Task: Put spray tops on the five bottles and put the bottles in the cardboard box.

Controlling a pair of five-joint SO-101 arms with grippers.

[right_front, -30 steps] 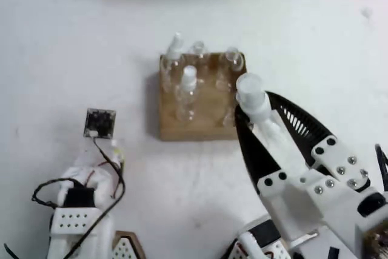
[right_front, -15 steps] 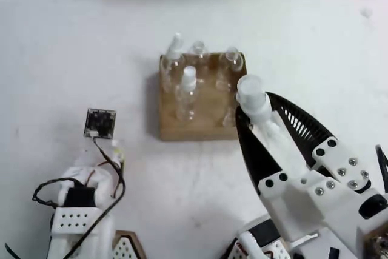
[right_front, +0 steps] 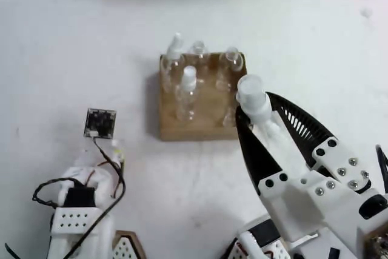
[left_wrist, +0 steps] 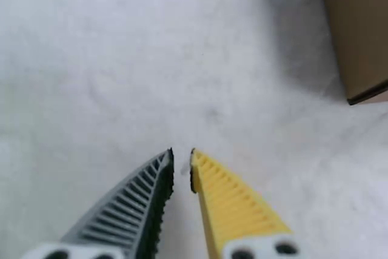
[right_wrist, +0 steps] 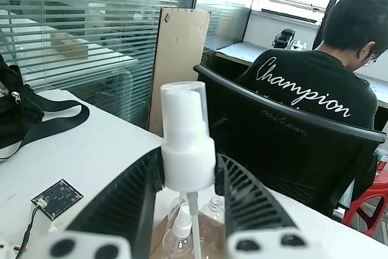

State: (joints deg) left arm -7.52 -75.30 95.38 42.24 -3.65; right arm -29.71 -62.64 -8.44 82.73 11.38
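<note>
From above, my right gripper (right_front: 254, 112) clamps the spray top (right_front: 250, 89). It has crept only slightly, then stopped. The bottles (right_front: 231, 59) stand in the cardboard box (right_front: 200, 127) just ahead of those jaws.

My left gripper (left_wrist: 182, 157) is nearly closed and empty, with the box off to one side.

From my right wrist, an open bottle (right_wrist: 213, 205) waits below the jaws, so I judge seating comes next.

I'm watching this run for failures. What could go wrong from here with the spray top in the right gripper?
The thin tube of the spray top hangs above crowded bottles. It could miss the narrow neck of the open bottle and bend. The right gripper is wide and may knock the capped bottle beside it on any descent into the cardboard box.
</note>
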